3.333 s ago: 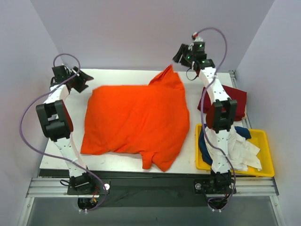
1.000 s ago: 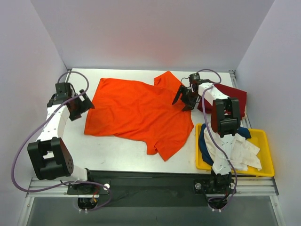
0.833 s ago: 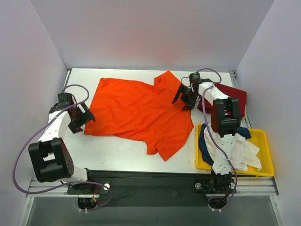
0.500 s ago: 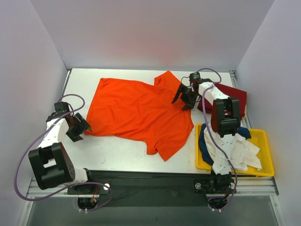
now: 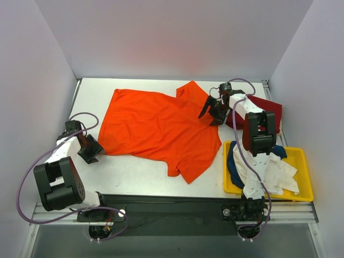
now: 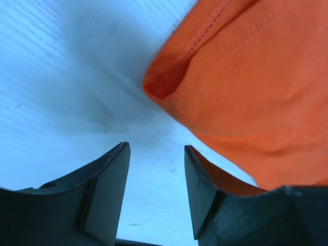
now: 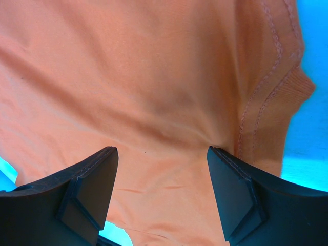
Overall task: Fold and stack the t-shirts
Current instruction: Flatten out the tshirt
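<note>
The orange t-shirt (image 5: pixel 161 126) lies spread on the counter (image 5: pixel 134 172). The left gripper (image 6: pixel 155 148) has its fingers spread beside the shirt's left corner, gripping nothing. The right gripper (image 7: pixel 161 151) has its fingers spread above the cloth.

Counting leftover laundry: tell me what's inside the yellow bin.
The yellow bin holds white cloth and navy blue cloth. The right arm hides its middle; lower layers are covered.

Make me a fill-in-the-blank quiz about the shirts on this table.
1. The t-shirt spread across the table is bright ____.
2. The bin at the table's near right corner is ____.
3. The dark red shirt lies at the table's far ____ side.
Missing words: orange; yellow; right.
</note>
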You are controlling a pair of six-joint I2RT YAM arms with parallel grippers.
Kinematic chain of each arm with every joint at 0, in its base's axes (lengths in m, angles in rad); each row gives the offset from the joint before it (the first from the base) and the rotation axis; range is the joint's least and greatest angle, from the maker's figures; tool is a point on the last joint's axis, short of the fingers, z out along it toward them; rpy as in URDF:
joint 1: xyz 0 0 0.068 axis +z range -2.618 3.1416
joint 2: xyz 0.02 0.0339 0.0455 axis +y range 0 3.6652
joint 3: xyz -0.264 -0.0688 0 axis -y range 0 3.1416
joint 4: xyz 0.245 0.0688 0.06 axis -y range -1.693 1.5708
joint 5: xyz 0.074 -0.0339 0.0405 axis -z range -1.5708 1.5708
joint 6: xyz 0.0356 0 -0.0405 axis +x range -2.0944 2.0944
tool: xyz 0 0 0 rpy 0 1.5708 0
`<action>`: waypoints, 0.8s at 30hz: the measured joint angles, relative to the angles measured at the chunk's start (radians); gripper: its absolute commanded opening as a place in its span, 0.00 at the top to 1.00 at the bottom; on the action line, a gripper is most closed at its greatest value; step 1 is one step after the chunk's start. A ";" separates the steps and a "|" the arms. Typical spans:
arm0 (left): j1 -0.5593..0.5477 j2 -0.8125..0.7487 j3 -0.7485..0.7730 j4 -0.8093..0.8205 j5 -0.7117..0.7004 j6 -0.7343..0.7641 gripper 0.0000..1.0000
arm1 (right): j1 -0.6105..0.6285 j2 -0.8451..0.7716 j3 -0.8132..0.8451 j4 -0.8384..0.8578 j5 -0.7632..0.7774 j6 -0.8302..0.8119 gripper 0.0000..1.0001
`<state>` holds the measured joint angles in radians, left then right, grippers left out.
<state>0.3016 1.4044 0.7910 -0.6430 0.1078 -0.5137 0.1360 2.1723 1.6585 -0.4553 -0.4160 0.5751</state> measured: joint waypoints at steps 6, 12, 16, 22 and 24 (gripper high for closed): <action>0.006 0.055 0.000 0.038 -0.012 0.000 0.44 | -0.009 0.000 -0.011 -0.001 -0.006 -0.003 0.29; 0.014 0.083 0.003 0.068 -0.029 0.000 0.48 | -0.025 0.000 -0.022 -0.002 -0.012 -0.005 0.29; 0.014 0.090 0.010 0.082 -0.033 -0.001 0.49 | -0.036 0.000 -0.023 -0.005 -0.013 -0.008 0.29; 0.015 0.103 0.020 0.115 -0.030 -0.009 0.51 | -0.040 0.000 -0.023 -0.005 -0.019 -0.010 0.29; 0.015 0.105 0.023 0.124 -0.026 -0.014 0.51 | -0.043 0.000 -0.023 -0.005 -0.021 -0.011 0.29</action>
<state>0.3164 1.5089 0.8143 -0.5194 0.0814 -0.5282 0.0933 2.1719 1.6352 -0.4606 -0.4370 0.5640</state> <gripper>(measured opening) 0.487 0.707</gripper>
